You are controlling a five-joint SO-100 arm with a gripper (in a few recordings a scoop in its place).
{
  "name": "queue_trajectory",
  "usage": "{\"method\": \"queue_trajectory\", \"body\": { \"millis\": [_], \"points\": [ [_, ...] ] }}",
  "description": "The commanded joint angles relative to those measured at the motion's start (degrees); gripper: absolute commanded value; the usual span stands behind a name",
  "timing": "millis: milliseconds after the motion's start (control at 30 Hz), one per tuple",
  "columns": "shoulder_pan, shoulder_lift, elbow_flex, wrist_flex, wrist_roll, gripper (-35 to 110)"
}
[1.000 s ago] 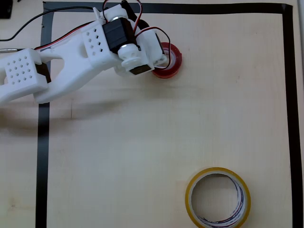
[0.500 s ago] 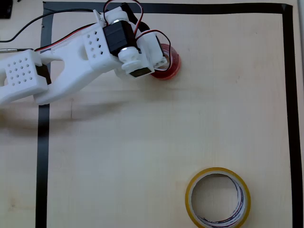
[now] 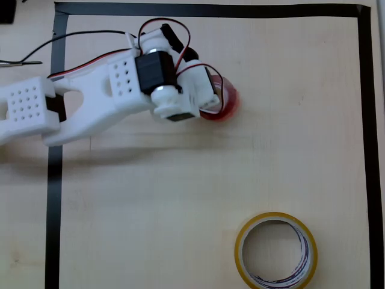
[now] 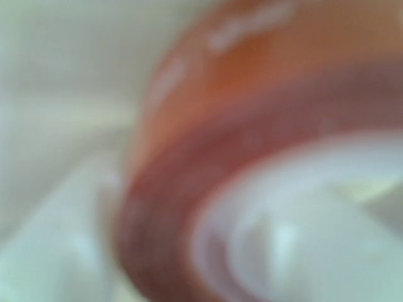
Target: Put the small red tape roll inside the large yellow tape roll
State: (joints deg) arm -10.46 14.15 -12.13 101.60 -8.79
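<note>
One small red tape roll (image 3: 227, 103) and one large yellow tape roll (image 3: 275, 251) are on the pale wooden bench (image 3: 180, 198). No brand or readable writing shows on either; the yellow roll's white inner core carries dark purple printed marks too small to make out.

In the overhead view the red roll sits in the upper middle of the bench, inside the black tape border (image 3: 54, 180) that runs along the left, top and right edges. Most of it is covered by the white arm (image 3: 90, 99), which reaches in from the left edge; only its right-hand curve shows past the pincer (image 3: 213, 99). The pincer is at the red roll, and the wrist view, heavily blurred, shows the red roll (image 4: 208, 157) pressed close to the lens with its white core and a pale finger shape inside the hole. It looks closed on the roll's wall, though the blur hides the exact contact.

The yellow roll lies flat near the bottom edge, right of centre, well apart from the red roll, its wide hole showing bare wood.

Red and black wires (image 3: 162, 33) loop over the arm's black motor (image 3: 155, 69)
</note>
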Motion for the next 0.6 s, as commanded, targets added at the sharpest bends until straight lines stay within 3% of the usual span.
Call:
{"method": "queue_trajectory", "body": {
  "millis": [0,567],
  "points": [
    [2.2,13.45,-1.58,-1.32,-2.72,0],
    [17.49,16.44,-1.67,-15.21,-11.78,0]
  ]
}}
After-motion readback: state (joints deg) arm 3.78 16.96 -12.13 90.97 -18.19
